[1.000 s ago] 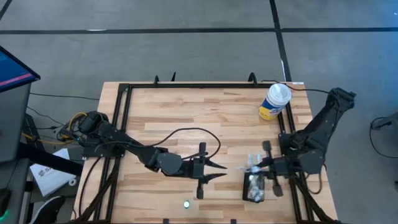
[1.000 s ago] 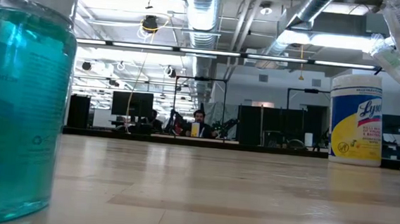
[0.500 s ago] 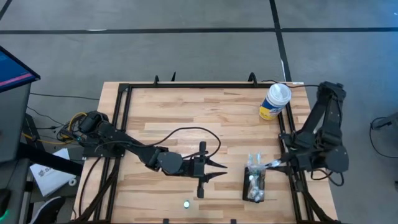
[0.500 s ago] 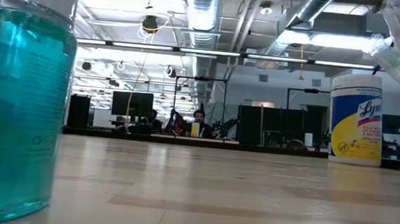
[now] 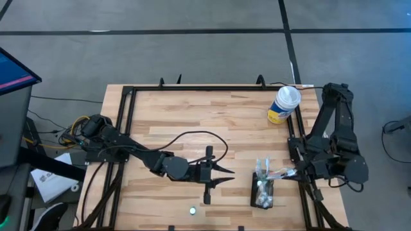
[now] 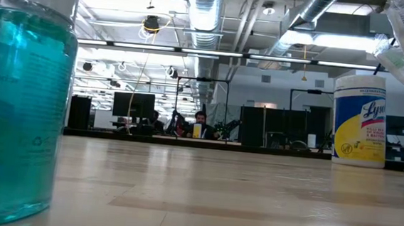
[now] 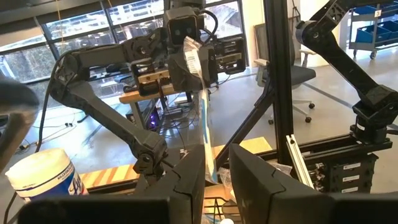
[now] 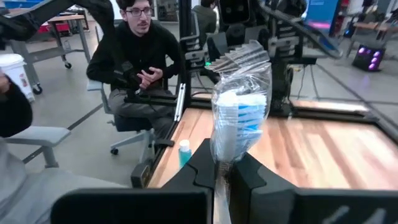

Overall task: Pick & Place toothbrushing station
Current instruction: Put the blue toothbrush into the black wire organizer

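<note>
The toothbrushing station (image 5: 262,193) is a small black box near the table's front right, standing on its base with white items in it. My right gripper (image 5: 287,173) hovers just right of it, shut on a clear packet (image 5: 270,171) with a blue-and-white toothbrush inside. The packet (image 8: 241,106) also shows in the right wrist view. My left gripper (image 5: 230,176) hangs level over the table's middle front, open, with nothing between its fingers, pointing at the packet (image 7: 202,106). My right gripper pinches one end of the packet (image 8: 222,160) between its two fingers. The fingers come nearly level from the table's right side. The packet sticks out beyond them toward the left, lifted clear above the station's far end.
A yellow-and-blue canister with a white lid (image 5: 284,105) stands at the far right. A teal bottle (image 6: 17,100) stands at the front edge, its cap (image 5: 192,209) showing from above. A black frame (image 5: 127,128) rims the table. A person (image 8: 143,56) sits beyond it.
My right arm has swung its wrist back toward the table's right edge and rolled it. The packet has stayed shut in the fingers above the station and has shifted a little to the right.
</note>
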You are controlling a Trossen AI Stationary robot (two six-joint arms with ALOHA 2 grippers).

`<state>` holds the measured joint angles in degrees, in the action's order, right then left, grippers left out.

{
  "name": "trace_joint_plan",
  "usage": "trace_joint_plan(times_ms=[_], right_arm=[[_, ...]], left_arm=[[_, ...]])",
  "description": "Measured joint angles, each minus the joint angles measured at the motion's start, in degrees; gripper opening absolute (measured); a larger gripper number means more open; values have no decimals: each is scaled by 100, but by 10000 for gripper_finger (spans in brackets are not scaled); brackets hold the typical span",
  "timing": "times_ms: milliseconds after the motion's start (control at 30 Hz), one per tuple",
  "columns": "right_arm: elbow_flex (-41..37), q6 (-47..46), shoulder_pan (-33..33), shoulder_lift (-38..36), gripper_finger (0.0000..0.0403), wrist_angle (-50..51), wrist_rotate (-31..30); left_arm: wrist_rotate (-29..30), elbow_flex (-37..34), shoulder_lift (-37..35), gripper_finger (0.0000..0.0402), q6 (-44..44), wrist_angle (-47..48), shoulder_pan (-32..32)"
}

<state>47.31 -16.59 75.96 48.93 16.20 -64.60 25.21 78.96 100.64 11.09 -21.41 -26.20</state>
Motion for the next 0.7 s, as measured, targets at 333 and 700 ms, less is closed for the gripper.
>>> trace_joint_plan(times_ms=[333,700], right_arm=[[0,-1669,90,13,5,1384,3],[2,-2978,90,441,5,2453,46]], left_arm=[[0,0,0,66,0,0,0],[0,-2,0,66,0,0,1]])
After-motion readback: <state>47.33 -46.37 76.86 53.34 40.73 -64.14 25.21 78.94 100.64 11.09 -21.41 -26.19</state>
